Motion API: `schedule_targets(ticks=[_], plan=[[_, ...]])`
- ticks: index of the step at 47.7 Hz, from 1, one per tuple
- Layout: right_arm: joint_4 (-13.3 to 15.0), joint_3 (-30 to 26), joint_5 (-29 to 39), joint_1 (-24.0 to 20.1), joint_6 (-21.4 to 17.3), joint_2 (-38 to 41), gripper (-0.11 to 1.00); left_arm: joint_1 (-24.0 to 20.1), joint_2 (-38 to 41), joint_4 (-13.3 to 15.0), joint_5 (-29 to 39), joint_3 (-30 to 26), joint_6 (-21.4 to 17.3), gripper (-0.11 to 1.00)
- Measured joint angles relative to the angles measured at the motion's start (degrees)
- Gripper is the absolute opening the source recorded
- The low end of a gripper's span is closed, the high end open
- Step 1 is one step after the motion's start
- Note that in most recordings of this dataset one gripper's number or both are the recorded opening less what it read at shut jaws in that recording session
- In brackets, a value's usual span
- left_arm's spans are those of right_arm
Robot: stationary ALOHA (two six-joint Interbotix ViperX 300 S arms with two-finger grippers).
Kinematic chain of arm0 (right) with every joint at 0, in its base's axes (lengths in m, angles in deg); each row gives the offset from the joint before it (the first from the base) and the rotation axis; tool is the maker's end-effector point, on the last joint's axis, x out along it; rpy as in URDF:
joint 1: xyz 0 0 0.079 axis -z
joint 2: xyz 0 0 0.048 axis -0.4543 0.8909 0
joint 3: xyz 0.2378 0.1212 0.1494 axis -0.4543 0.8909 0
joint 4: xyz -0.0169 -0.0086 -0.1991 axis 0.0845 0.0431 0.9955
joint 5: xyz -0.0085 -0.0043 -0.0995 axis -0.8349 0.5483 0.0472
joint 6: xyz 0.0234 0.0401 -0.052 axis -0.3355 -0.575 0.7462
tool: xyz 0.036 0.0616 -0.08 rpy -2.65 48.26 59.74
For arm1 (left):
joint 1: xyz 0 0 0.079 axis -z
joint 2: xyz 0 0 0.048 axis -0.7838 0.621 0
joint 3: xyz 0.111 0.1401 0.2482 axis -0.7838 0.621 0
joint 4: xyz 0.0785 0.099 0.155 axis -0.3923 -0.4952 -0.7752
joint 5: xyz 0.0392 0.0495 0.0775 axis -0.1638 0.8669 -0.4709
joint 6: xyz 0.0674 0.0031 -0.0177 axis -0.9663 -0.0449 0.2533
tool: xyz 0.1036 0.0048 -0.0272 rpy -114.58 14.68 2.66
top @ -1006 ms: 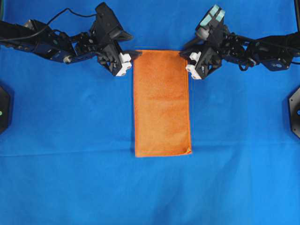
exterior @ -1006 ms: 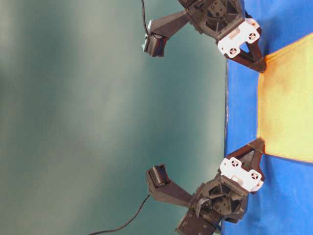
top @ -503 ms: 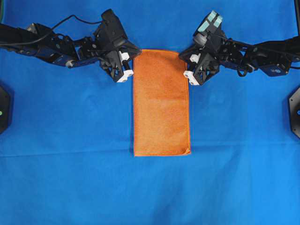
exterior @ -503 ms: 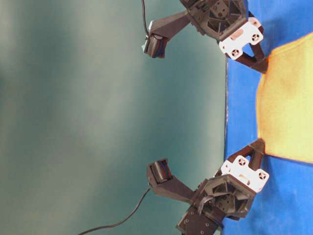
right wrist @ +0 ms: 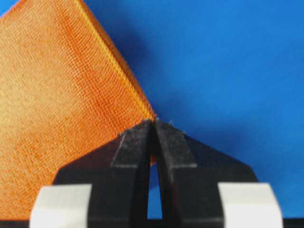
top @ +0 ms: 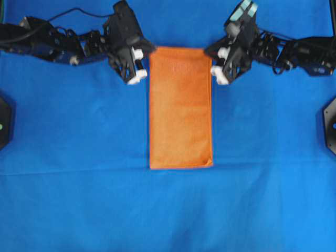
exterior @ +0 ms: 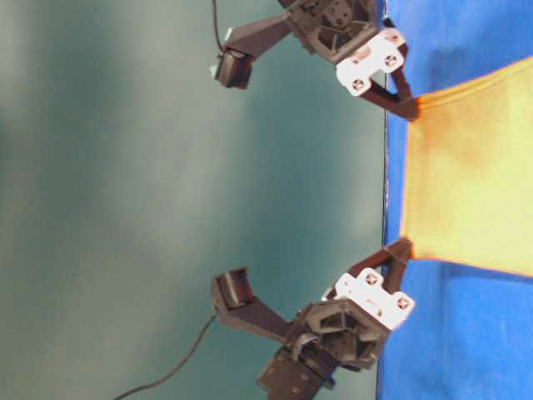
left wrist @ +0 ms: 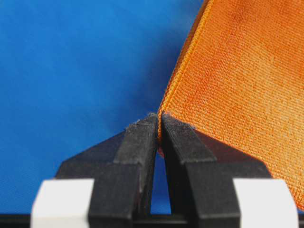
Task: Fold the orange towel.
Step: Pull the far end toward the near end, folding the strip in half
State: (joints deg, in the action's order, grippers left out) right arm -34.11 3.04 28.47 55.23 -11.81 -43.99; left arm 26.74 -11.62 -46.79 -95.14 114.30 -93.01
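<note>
Large blue cloth (top: 79, 157) spread flat across the whole overhead view, smooth, reaching every edge of that picture. Faint crease running side to side in its lower half. Same blue cloth filling the background of both wrist views, blurred there. In the table-level view, blue cloth seen edge-on, with a plain dull teal-green backdrop (exterior: 125, 200) beyond its edge, out of focus. Two dark angular fixtures at the far sides of the overhead view, one at the left edge (top: 4, 122), one at the right edge (top: 329, 125), both resting on the blue cloth, cut off by the frame.
</note>
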Motion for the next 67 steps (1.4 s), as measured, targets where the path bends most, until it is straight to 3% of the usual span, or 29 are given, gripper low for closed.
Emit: schedule_targets(ticks=[13,34,49,67], plan=[[0.1,-1.0,0.1,2.5,1.8,-0.6,0.03,-2.1,-0.1,0.0,1.0,-2.2,-2.2,0.02],[0.0,-0.8,0.9,2.3,1.4,-2.9,0.03,-2.2,-1.2,0.0,3.0,-2.4,-3.3,0.02],[-0.3,3.8,2.9,-3.2,0.7,-12.8,0.03,3.6,-9.1,0.0,5.4,1.1,-3.4,0.02],[-0.4,6.4,8.1,-16.5,-3.4,-16.4,0.03,17.1,-13.1,0.0,6.6,6.8,0.1,0.02]])
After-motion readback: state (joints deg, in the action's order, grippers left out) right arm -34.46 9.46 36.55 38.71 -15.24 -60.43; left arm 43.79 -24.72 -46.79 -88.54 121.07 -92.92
